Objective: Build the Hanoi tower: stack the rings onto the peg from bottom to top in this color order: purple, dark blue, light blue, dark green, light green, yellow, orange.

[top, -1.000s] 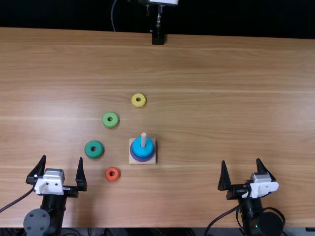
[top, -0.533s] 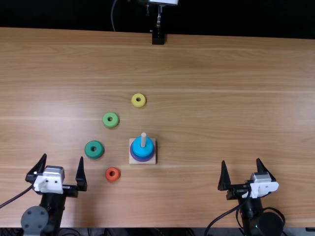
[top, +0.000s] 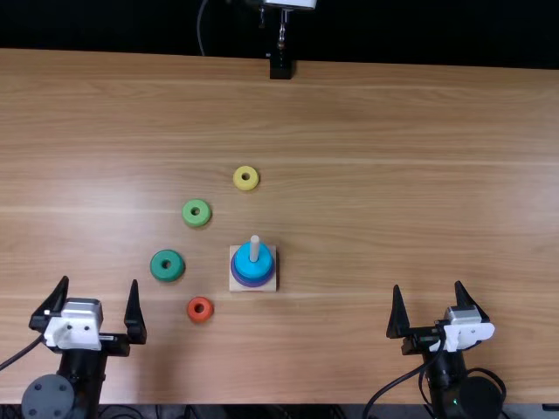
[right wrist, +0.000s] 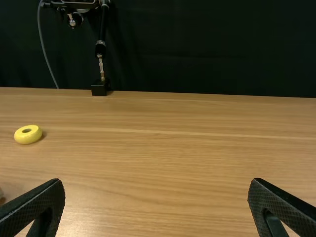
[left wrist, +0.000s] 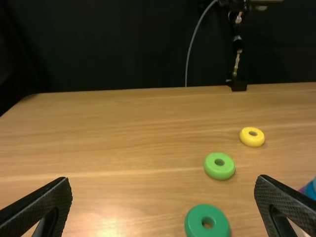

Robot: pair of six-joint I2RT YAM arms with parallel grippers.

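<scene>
Dark green ring point(top: 167, 274) was next for my peg point(top: 254, 248)

I judged the lower tower finished through the light blue ring point(top: 252, 264), which sat over a wider purple rim point(top: 252, 284); I couldn't separate the dark blue layer between. My left gripper point(top: 99, 281) stood wide open and empty near the dark green ring, which lay flat on the table point(top: 367, 175). My right gripper point(top: 428, 286), also spread and empty, was well apart from the rings. The next move called for a level grip across the ring's sides, then centring its hole above the peg.

The loose rings were smooth, rounded doughnuts; the peg was a pale, round-topped rod on a square, light base point(top: 269, 285). My fingers point(left wrist: 37, 207) had finely crosshatched faces.
</scene>
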